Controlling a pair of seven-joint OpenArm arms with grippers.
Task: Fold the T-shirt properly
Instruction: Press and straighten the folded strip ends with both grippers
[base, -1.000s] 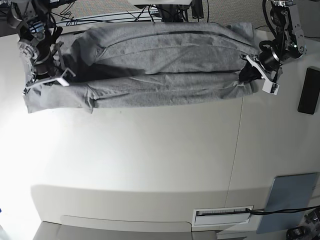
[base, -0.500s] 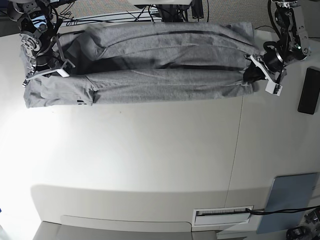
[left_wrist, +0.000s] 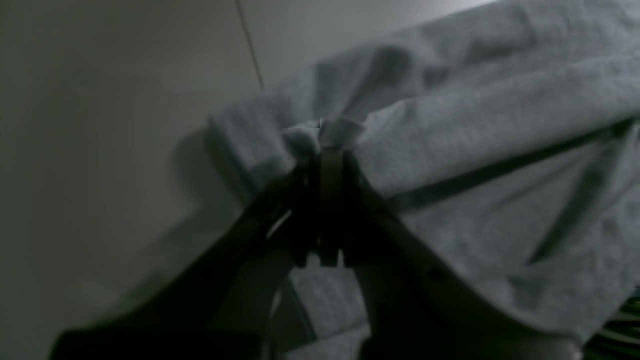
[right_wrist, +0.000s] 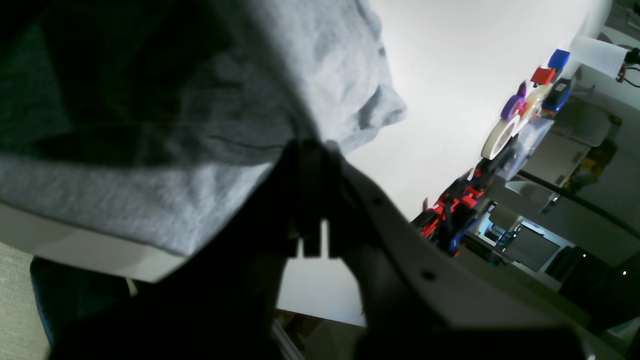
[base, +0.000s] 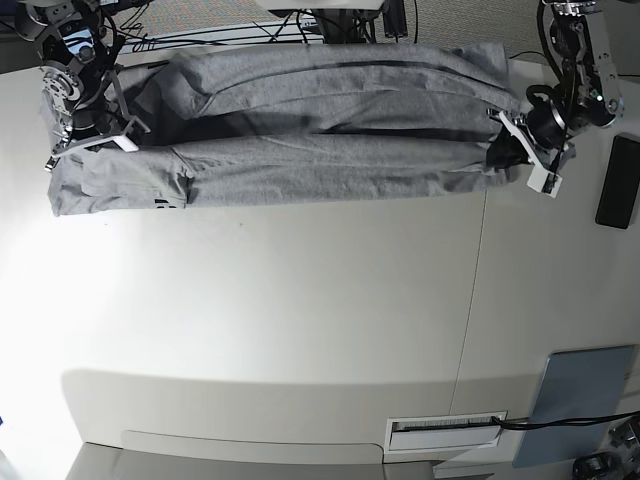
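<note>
The heather-grey T-shirt (base: 320, 130) lies stretched across the far side of the white table (base: 300, 300), folded lengthwise into a long band. My left gripper (base: 508, 150) is shut on a bunched edge of the T-shirt (left_wrist: 450, 125) at the base view's right end. My right gripper (base: 85, 140) is shut on the cloth at the left end. In the left wrist view the left gripper (left_wrist: 327, 145) pinches a small tuft of fabric. In the right wrist view the right gripper (right_wrist: 312, 150) holds the T-shirt (right_wrist: 165, 200), whose edge hangs over it.
A black flat device (base: 618, 182) lies at the table's right edge. A grey-blue pad (base: 578, 405) sits at the front right beside a white slotted plate (base: 445, 432). Cables (base: 200, 35) run behind the table. Colourful items (right_wrist: 535, 95) stand in the right wrist view's background.
The right gripper has drawn the held edge a little farther back. The front fold of the T-shirt now lies flatter and straighter, and its left corner has settled on the table.
</note>
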